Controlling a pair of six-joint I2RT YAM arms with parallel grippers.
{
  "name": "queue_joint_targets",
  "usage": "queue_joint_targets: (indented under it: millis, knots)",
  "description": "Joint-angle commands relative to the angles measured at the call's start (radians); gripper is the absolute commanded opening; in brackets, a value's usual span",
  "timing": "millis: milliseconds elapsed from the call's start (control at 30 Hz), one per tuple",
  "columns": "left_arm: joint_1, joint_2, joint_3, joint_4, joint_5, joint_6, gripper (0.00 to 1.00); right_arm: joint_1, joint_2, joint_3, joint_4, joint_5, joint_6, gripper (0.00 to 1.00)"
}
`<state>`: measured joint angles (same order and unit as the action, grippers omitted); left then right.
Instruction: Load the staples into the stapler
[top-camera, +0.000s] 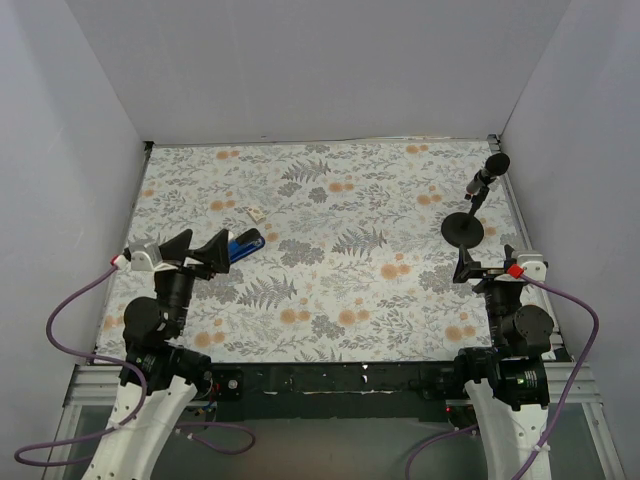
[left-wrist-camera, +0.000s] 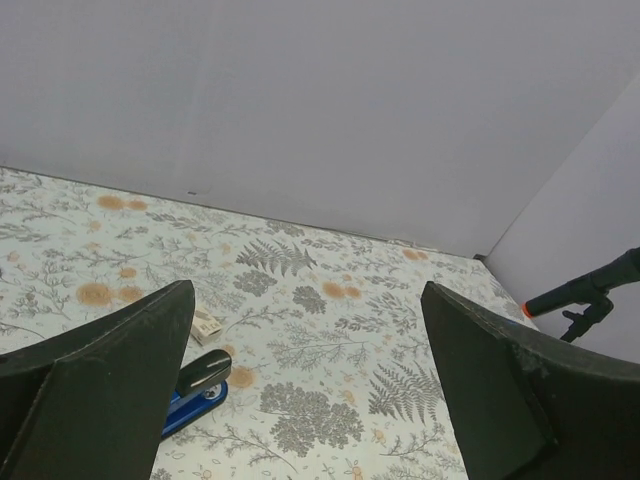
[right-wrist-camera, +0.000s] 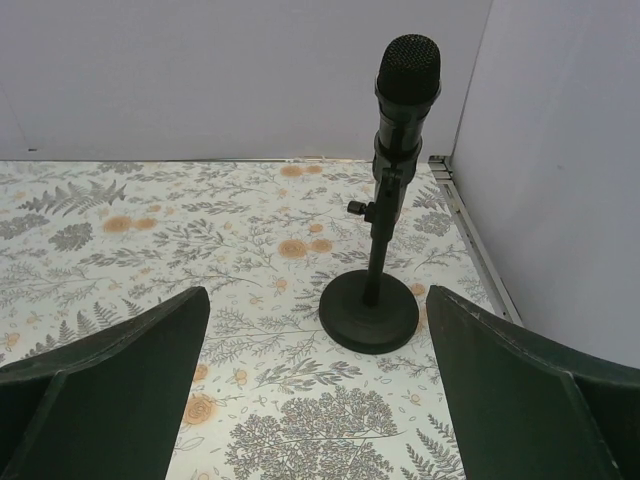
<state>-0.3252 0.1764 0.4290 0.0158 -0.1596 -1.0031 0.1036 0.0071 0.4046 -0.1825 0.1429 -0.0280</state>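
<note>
Now both grippers stand wide open and empty, with the stapler and staples on the left half of the table.
At the left, the left gripper (top-camera: 205, 245) hovers over the floral cloth (top-camera: 340, 200), fingers spread, grasping nothing. The blue stapler (top-camera: 245, 243) lies on the cloth just beside its fingertip, partly hidden behind one finger in the left wrist view. The staples (top-camera: 256, 214), a tiny pale block, lie near the stapler, toward the back wall and apart from it. At the far right, the black microphone stand (top-camera: 463, 229) stands upright, and the right gripper (right-wrist-camera: 316, 292) sits just before it, released.
</note>
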Motion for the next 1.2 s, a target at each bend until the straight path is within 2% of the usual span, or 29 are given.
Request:
queue_joint_targets:
  millis: [0,200,400,733,900,933,1067,1167]
  knots:
    - [-0.003,0.084,0.077,-0.126,-0.014,-0.052,0.98,0.007,-0.044,0.028,0.021,0.024,0.008,0.98]
    - [-0.003,0.323,0.231,-0.304,-0.021,-0.173,0.98,0.024,-0.055,0.016,0.037,0.040,0.008,0.98]
    - [-0.003,0.602,0.352,-0.408,-0.001,-0.318,0.98,0.034,-0.079,0.008,0.038,0.044,0.008,0.98]
    - [-0.003,1.075,0.678,-0.635,0.011,-0.358,0.98,0.068,-0.107,0.005,0.044,0.035,0.008,0.98]
    - [-0.002,1.287,0.842,-0.706,-0.079,-0.324,0.98,0.073,-0.121,0.003,0.044,0.027,0.008,0.98]
    - [-0.002,1.334,0.914,-0.723,-0.095,-0.330,0.98,0.076,-0.124,0.002,0.044,0.027,0.010,0.98]
    - [0.003,1.595,1.094,-0.810,-0.127,-0.362,0.98,0.079,-0.131,-0.001,0.046,0.033,0.008,0.98]
    - [0.003,1.693,1.203,-0.823,-0.175,-0.379,0.98,0.085,-0.140,-0.007,0.055,0.037,0.008,0.98]
